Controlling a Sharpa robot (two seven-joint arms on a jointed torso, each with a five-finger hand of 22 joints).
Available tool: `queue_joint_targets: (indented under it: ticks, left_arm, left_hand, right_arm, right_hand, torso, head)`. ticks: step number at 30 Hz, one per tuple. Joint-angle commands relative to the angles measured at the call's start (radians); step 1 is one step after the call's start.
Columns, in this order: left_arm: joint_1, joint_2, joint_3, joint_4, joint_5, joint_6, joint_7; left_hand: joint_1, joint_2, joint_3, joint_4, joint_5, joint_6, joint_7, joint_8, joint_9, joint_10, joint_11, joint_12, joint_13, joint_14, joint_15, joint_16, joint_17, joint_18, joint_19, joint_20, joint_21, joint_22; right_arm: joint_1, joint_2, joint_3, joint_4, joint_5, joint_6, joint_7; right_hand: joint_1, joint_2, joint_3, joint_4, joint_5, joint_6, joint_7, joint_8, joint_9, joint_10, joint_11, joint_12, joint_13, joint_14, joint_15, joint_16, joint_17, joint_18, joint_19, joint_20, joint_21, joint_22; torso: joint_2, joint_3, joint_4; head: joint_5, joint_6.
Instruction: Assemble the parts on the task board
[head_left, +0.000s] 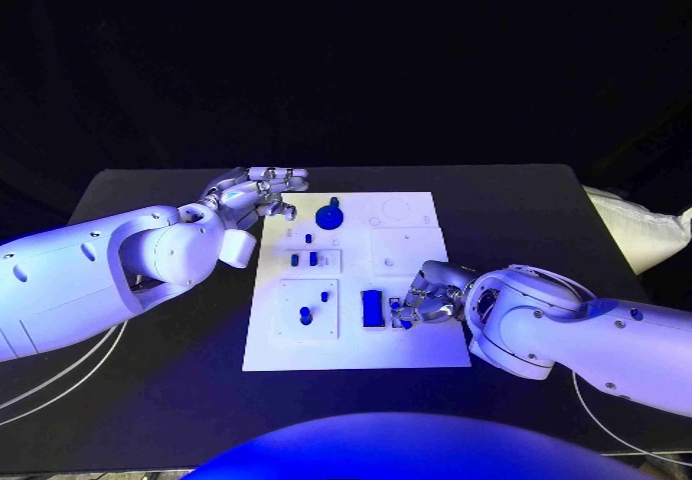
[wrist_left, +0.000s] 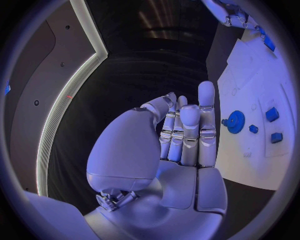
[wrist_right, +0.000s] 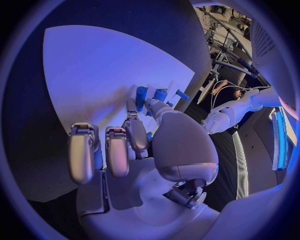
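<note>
— So, where are the hands?
— Left hand (head_left: 260, 195) hovers with fingers spread, holding nothing, at the white task board's (head_left: 418, 352) far-left corner. Right hand (head_left: 427, 296) is curled by a blue part (head_left: 372, 306); whether it grips, I cannot tell.

Flat white rectangular task board (head_left: 411, 350) lying mid-table, long side running away from the robot. Round blue toothed gear (head_left: 330, 216) seated near its far edge; small blue blocks (head_left: 303, 259) standing in recessed panels; upright blue rectangular piece (head_left: 371, 306) near the right.

right robot hand (head_left: 428, 297) fingertips hiding small part beneath, grasp unclear
</note>
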Motion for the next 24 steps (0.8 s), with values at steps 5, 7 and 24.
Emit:
queue_joint_targets:
  ticks: [5,7,24]
  left_arm:
    - [0.0,0.002,0.001,0.003,-0.003,0.02,0.002]
    - [0.0,0.002,0.001,0.003,-0.003,0.02,0.002]
    - [0.0,0.002,0.001,0.002,-0.003,0.023,-0.002]
  left_hand:
    - [0.007,0.003,-0.001,-0.007,0.004,-0.003,0.001,0.006,-0.001,-0.007,-0.003,0.007,0.001,-0.009,0.0,-0.003,-0.001,0.011,-0.004,0.001,-0.005,-0.001]
    - [0.007,0.003,-0.001,-0.007,0.004,-0.003,0.001,0.006,-0.001,-0.007,-0.003,0.007,0.001,-0.009,0.0,-0.003,-0.001,0.011,-0.004,0.001,-0.005,-0.001]
    - [0.006,0.003,-0.002,-0.007,0.004,-0.003,0.001,0.007,-0.001,-0.008,-0.003,0.007,0.001,-0.01,0.001,-0.004,-0.004,0.011,-0.005,0.001,-0.006,-0.001]
  right_arm:
    - [-0.001,0.008,0.0,-0.005,-0.013,0.013,0.001]
    - [-0.001,0.012,0.0,-0.006,-0.013,0.009,0.002]
    - [-0.001,0.012,0.0,0.002,-0.028,-0.001,0.005]
  right_hand:
    - [-0.028,0.002,-0.008,0.019,-0.016,0.008,-0.002,0.001,0.001,0.009,-0.002,0.004,0.045,0.085,-0.002,0.007,0.169,-0.011,0.036,-0.004,0.007,0.09]
    - [-0.036,0.004,-0.013,0.024,-0.025,0.009,-0.002,0.002,0.002,0.009,-0.001,0.003,0.045,0.085,-0.002,0.007,0.169,-0.011,0.036,-0.004,0.007,0.09]
    - [-0.11,0.015,-0.106,0.088,-0.076,0.015,-0.007,0.004,0.012,0.015,-0.004,0.007,0.053,0.086,-0.005,0.01,0.175,-0.013,0.038,-0.006,0.011,0.097]
  torso:
    - [0.001,0.0,0.0006]
    - [0.001,0.0,0.0007]
    - [0.0,0.0,-0.0002]
  head:
    - [0.0,0.0]
    - [0.0,0.0]
    - [0.001,0.0]
